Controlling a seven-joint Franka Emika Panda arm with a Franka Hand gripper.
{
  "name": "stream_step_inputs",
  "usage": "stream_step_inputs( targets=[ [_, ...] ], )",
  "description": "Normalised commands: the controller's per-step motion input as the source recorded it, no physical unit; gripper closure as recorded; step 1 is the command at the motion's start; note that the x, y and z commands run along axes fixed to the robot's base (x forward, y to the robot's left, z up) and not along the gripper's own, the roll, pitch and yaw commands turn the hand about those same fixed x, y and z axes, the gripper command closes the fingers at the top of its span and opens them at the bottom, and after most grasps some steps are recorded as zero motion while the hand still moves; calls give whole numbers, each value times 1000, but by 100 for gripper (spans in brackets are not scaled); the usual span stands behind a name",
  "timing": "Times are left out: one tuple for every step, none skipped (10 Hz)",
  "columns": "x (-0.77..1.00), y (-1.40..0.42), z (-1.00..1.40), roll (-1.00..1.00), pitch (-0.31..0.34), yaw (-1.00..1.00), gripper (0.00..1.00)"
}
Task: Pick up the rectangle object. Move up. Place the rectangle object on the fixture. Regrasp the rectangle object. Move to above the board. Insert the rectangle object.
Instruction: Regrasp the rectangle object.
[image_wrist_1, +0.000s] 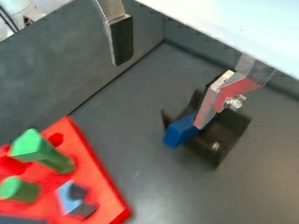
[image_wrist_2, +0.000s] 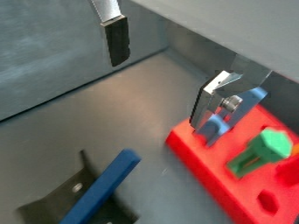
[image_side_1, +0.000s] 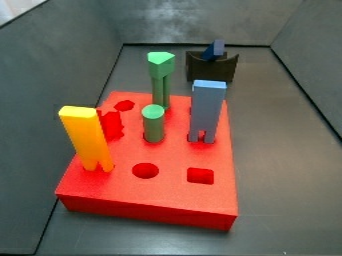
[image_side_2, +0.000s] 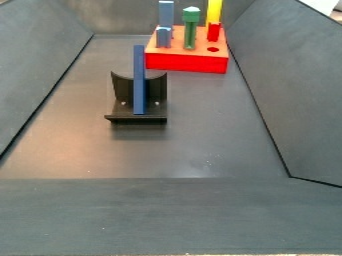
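Dark grey floor (image_side_2: 201, 130) w/ sloped grey walls makes the whole workspace; I can read no writing, label or brand on any part.

In a side view the fixture (image_side_2: 155, 95) stands near the centre of the floor, black, on a base plate. The rectangle object (image_side_2: 138, 78), a slim dark-blue bar, leans at a slant in the fixture and rises above its top. In a side view from the opposite end only the bar's top end shows behind the red board (image_side_1: 167, 190), at about 1 o'clock from the board's centre.

On the board: a yellow block (image_side_1: 83, 137) at 9 o'clock, a tall green peg (image_side_1: 160, 80) at 12 o'clock, a short green cylinder (image_side_1: 152, 124) near the middle, and a light-blue block (image_side_1: 207, 108) w/ two legs at 2 o'clock. Empty holes are visible at the near edge, one round and one square.

The gripper (image_wrist_1: 176, 61) is above the floor, seen only in both wrist views. Its fingers (image_wrist_1: 121, 39) are spread wide, w/ nothing between them; the bar in the fixture is apart from both pads. In a wrist view the second finger (image_wrist_2: 218, 103) appears in front of the board's corner.
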Motion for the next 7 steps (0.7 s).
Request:
stream_step_inputs(
  targets=[
    [-17,-20,5,1000,-13,43,0],
    [-6,-17,4,1000,-18,44,0],
    [-3,-18,3,1000,-20,45,0],
    [-3,-15,3,1000,-18,45,0],
    [-1,-12,3,1000,-15,46,0],
    [8,-17,5,1000,-7,46,0],
    [22,-23,2,1000,2,47,0]
  ],
)
